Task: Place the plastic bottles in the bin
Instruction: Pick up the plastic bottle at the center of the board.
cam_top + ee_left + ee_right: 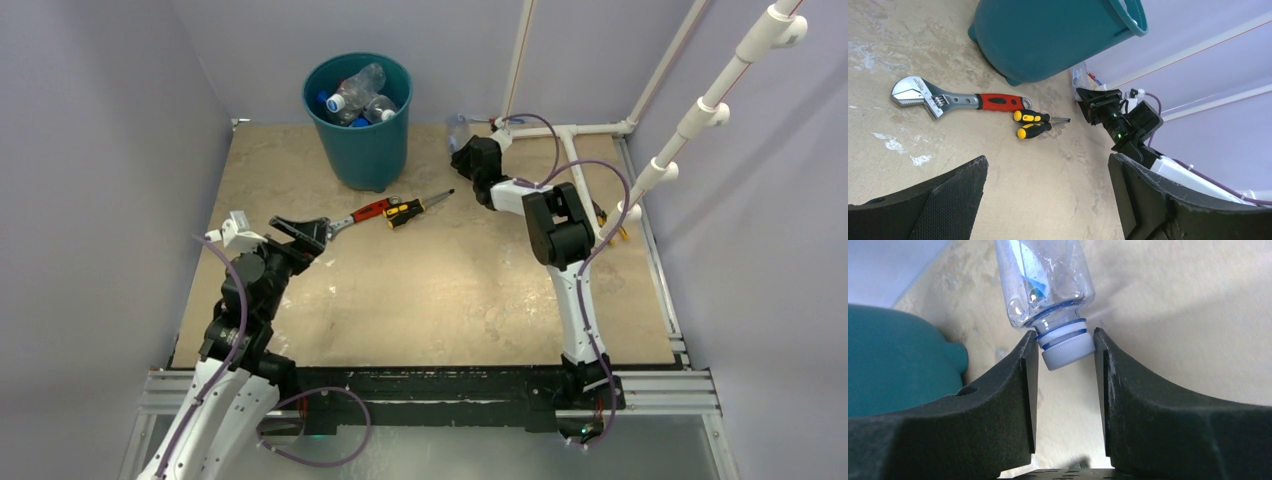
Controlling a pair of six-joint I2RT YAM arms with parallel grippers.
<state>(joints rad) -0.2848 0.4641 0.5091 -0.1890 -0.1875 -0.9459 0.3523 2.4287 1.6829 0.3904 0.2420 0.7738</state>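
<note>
**Hazard.** The right gripper (1066, 342) is clamped on the bottle (1048, 280) at its white cap (1068, 354) only, and the pads appear to touch the cap on both sides. The cap is short and smooth, and the clear body projects well beyond the fingertips. On lift, the body can swing, pivot in the grip or slip free.

The bottle sits at the far edge of the table (450, 300), to the right of the bin (365, 155) and apart from it. A low transfer can knock the bottle against the bin wall. The plastic bottles (360, 98) already inside reach close to the rim, so another one may roll or bounce out.

**Pose.** The right arm reaches far forward, with the forearm angled left and the wrist low. The left gripper (1048, 160) hovers empty, jaws wide apart, near the wrench (953, 99)
</note>
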